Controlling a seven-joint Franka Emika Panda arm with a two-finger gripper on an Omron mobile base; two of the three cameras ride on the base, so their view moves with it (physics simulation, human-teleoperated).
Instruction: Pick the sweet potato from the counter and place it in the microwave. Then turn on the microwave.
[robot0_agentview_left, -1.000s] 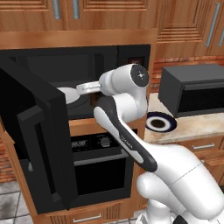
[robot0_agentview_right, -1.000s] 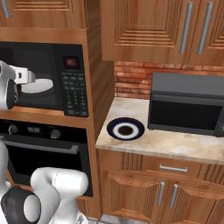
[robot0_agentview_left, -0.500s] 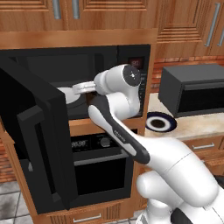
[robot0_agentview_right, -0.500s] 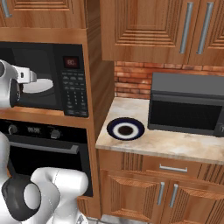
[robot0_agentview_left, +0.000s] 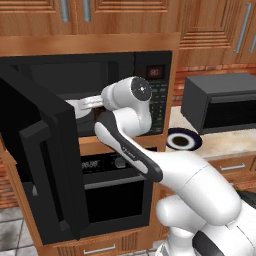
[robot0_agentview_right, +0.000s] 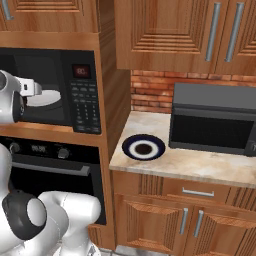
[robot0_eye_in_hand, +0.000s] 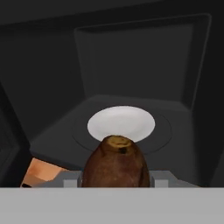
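The arm is easing deeper into the microwave (robot0_agentview_left: 150, 75), the hand (robot0_eye_in_hand: 114, 183) pinching the firm, lumpy potato (robot0_eye_in_hand: 114, 162) across its middle, the turntable (robot0_eye_in_hand: 121, 123) just ahead.

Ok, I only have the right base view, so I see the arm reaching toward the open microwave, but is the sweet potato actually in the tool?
Observer: Yes. In the hand view the sweet potato sits between the fingertips, so the tool is closed on it.
Operator: Is it over the turntable yet?
Observer: Not quite. The white plate on the turntable lies ahead of the potato's tip, deeper inside the microwave.
Operator: And where is the door? I can't see it.
Observer: In the left base view the door stands swung wide open to the left of the arm.
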